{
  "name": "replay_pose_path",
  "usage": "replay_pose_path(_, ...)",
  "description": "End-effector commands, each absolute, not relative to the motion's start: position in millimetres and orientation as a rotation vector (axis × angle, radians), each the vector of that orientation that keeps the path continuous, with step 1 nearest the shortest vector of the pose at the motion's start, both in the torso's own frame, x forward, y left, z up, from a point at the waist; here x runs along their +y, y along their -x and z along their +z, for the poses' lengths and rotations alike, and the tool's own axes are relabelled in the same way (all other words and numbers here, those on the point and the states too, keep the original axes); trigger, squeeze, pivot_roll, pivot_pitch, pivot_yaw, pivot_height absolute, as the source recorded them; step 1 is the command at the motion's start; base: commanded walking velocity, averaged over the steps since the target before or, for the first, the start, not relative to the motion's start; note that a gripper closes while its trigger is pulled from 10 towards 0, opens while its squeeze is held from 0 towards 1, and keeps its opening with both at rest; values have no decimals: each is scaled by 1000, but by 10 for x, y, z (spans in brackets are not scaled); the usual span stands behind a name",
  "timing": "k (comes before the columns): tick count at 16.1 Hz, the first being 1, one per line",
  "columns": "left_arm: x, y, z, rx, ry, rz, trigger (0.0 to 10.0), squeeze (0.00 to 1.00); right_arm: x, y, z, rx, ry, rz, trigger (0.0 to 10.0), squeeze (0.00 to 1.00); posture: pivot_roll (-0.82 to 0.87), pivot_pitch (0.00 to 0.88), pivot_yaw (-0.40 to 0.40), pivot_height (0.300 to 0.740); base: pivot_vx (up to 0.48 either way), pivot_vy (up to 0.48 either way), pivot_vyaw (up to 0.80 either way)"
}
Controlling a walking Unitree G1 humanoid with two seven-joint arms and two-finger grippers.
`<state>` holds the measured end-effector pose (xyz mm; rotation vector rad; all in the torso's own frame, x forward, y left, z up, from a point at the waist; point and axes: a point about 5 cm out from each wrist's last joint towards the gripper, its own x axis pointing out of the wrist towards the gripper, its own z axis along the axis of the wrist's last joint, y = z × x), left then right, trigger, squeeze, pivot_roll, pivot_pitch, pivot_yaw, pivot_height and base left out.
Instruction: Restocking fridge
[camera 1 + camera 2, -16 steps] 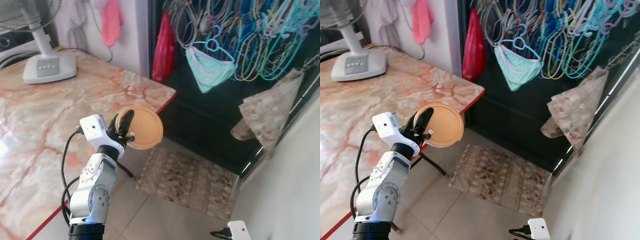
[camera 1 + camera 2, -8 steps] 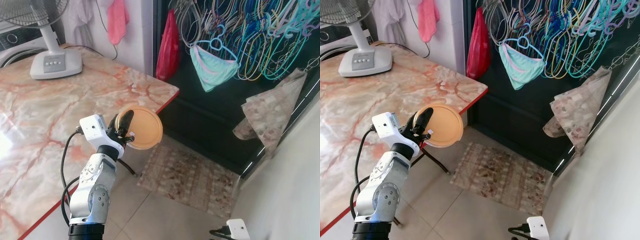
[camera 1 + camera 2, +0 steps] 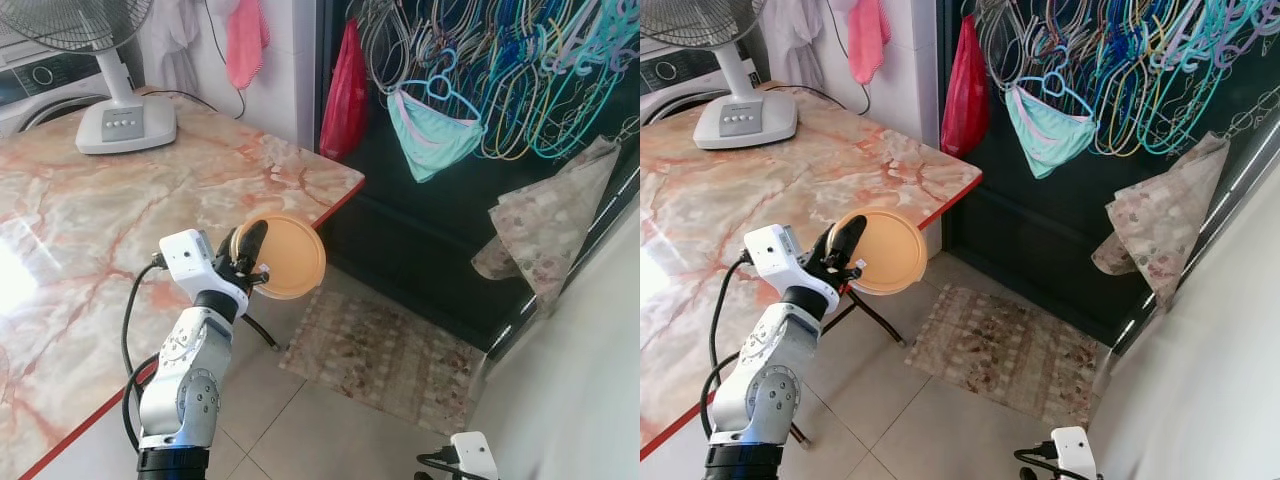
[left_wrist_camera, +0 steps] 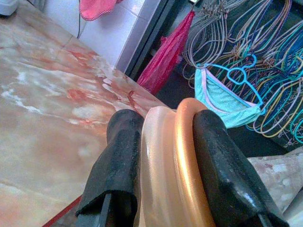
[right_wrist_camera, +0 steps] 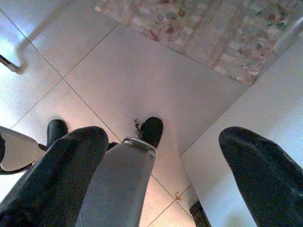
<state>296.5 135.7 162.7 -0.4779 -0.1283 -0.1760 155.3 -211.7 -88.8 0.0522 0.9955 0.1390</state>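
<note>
My left gripper (image 3: 249, 253) is raised in front of me, just off the corner of the marble table (image 3: 90, 220). It is shut on a round orange plastic dish (image 3: 288, 257), held upright on its edge. In the left wrist view the dish's rim (image 4: 182, 156) is squeezed between the two black fingers (image 4: 120, 156). My right gripper (image 5: 163, 142) hangs low at my side over the tiled floor, its fingers wide apart with nothing between them. Its white wrist (image 3: 470, 455) sits at the bottom edge of the head view.
A white fan (image 3: 115, 110) stands on the table's far side, with a washing machine (image 3: 40, 85) behind it. Ahead, many hangers (image 3: 500, 60), a red bag (image 3: 345, 95) and a cloth (image 3: 545, 240) hang on a dark wall. A patterned rug (image 3: 385, 360) covers the floor.
The whole picture has shifted to the right, so the camera has moved. The left gripper holds the orange dish as before. The right arm still hangs low.
</note>
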Motion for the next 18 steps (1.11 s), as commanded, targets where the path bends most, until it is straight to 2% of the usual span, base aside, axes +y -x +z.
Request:
replay_pose_path(1, 1343, -2967, 1666, -140, 476, -181, 10000, 0, -2194, -1435, -920, 1029, -68, 107, 10000, 0, -40, 1, -6, 740, -281, 0, 0)
replay_pose_path(7, 1344, -2969, 1673, -143, 476, -179, 10000, 0, -2195, -1433, -919, 1029, -71, 112, 10000, 0, -39, 0, -7, 740, -287, 0, 0)
replay_pose_path(15, 1337, -2972, 1636, -114, 456, -174, 10000, 0, -2192, -1432, -920, 1031, -73, 115, 10000, 0, -37, 2, -7, 740, 0, 0, 0)
replay_pose_path(18, 1339, -2972, 1638, -114, 456, -172, 10000, 0, -2190, -1431, -921, 1031, -75, 115, 10000, 0, -38, 3, -7, 740, 0, 260, 0)
